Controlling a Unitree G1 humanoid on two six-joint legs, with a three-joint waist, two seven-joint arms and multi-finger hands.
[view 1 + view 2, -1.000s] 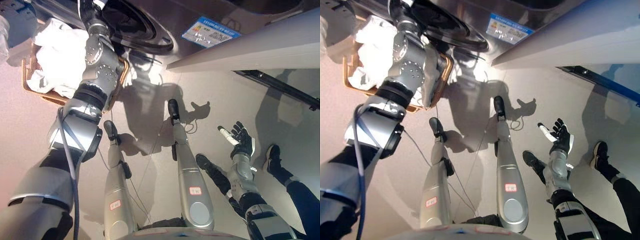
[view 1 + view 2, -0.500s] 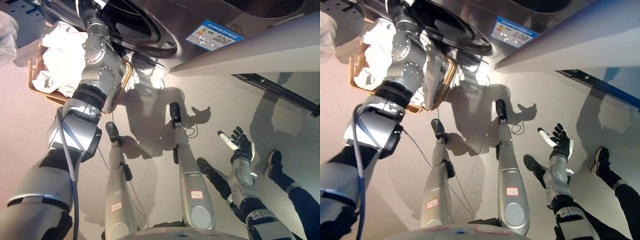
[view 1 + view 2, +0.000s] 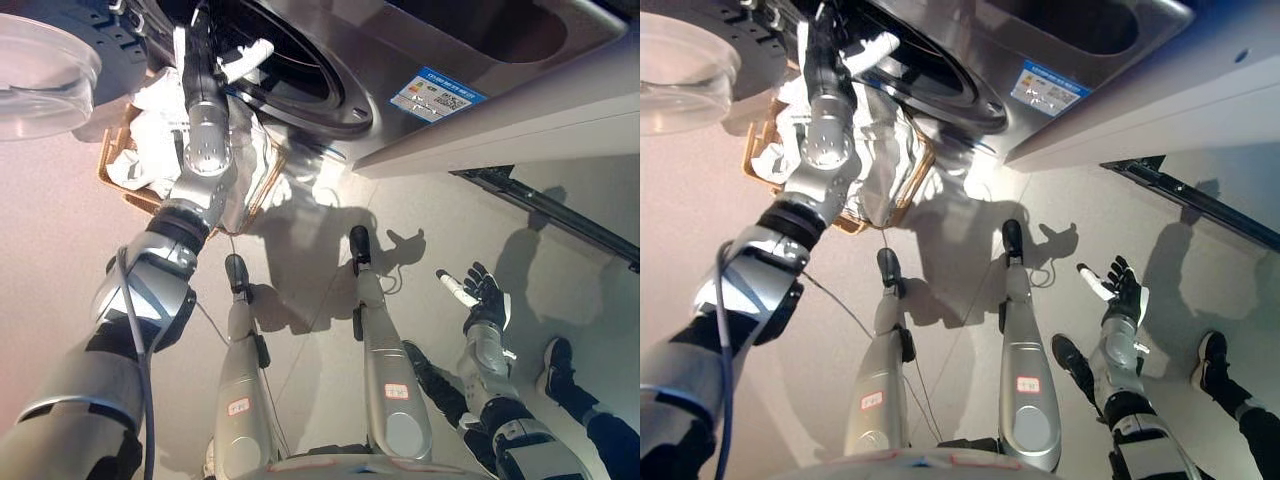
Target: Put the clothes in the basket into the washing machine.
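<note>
Left arm up at the washer, right hand just hanging out

My left hand [image 3: 205, 45] reaches up at the washing machine [image 3: 330, 60] drum opening, with its white thumb [image 3: 248, 55] sticking out; can't tell if the fingers are actually pinching anything; the white clothes [image 3: 150, 140] sit piled in the wicker basket [image 3: 112, 165] on the floor below the door; my right hand [image 3: 478, 295] is low on the right, fingers spread and empty.
</note>
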